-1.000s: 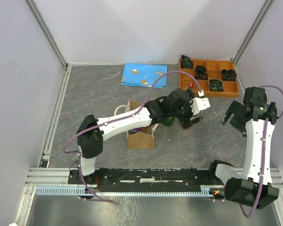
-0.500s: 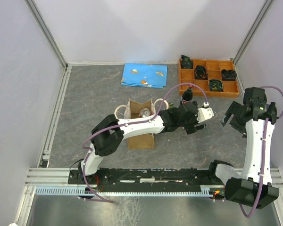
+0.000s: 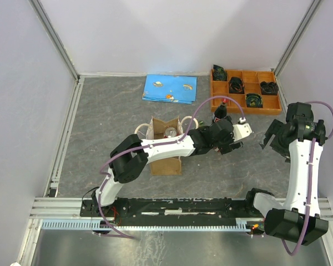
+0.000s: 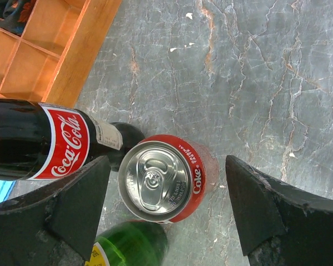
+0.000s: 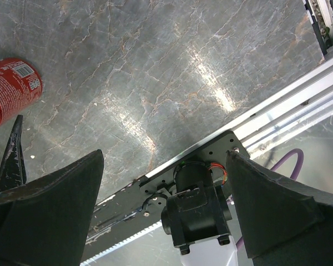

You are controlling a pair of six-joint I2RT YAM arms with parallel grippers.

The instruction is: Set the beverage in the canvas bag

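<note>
The beige canvas bag stands open at mid-table, and a silver can top shows inside it. My left gripper reaches right of the bag. In the left wrist view it is open, its jaws straddling an upright red Coke can without touching it. A Coca-Cola bottle and a green bottle stand close beside the can. The cola bottle also shows in the top view. My right gripper is open and empty, and its wrist view shows the red can far off.
An orange compartment tray with dark items sits at the back right and shows in the left wrist view. A blue picture book lies at the back. The right arm's base sits at the front edge of the table.
My left arm has swung off the bag, uncovering its open top with the can inside. The left gripper has settled over the drinks to the right. The right arm has not moved.
</note>
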